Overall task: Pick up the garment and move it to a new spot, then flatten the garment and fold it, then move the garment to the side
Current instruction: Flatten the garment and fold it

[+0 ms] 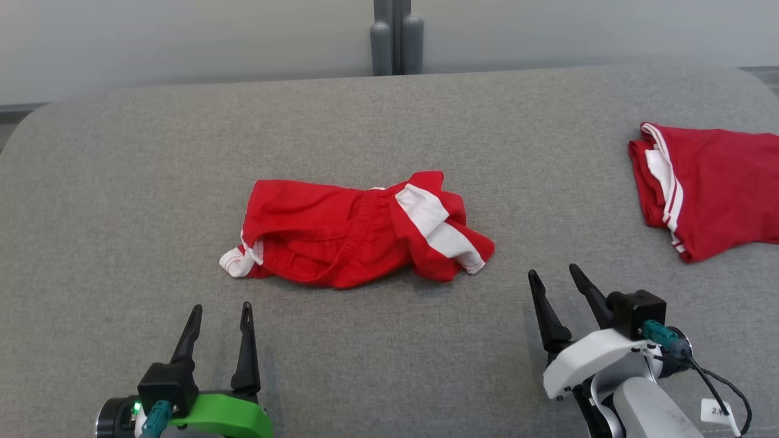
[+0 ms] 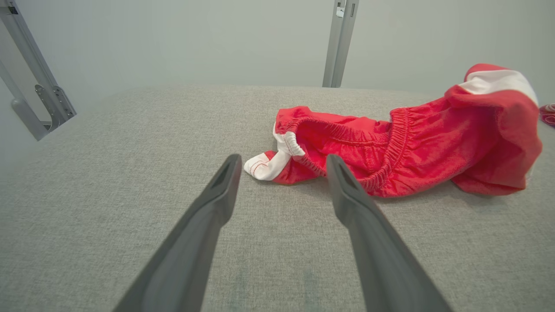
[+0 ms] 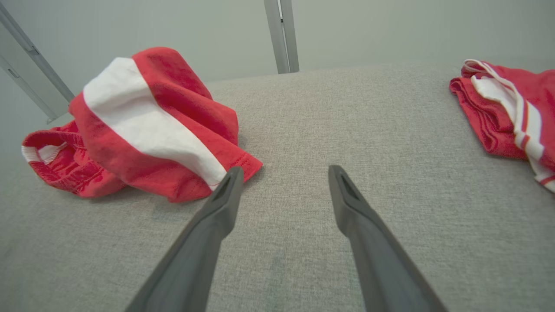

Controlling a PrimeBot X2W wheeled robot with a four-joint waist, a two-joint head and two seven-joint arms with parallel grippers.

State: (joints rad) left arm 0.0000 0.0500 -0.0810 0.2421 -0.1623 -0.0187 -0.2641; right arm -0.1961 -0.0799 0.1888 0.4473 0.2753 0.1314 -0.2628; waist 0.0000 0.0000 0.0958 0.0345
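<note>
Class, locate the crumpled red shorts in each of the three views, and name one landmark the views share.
Head view: shorts at the centre.
Left wrist view: shorts right of centre.
Right wrist view: shorts at the left, white stripe on top.
Shared landmark: grey post beyond the far edge.

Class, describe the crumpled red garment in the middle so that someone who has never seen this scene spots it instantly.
Start at the wide grey fabric surface before the robot. Near its middle lie red shorts with an elastic waistband and a white side stripe. Unlike the folded red garment at the right edge, these are crumpled.
</note>
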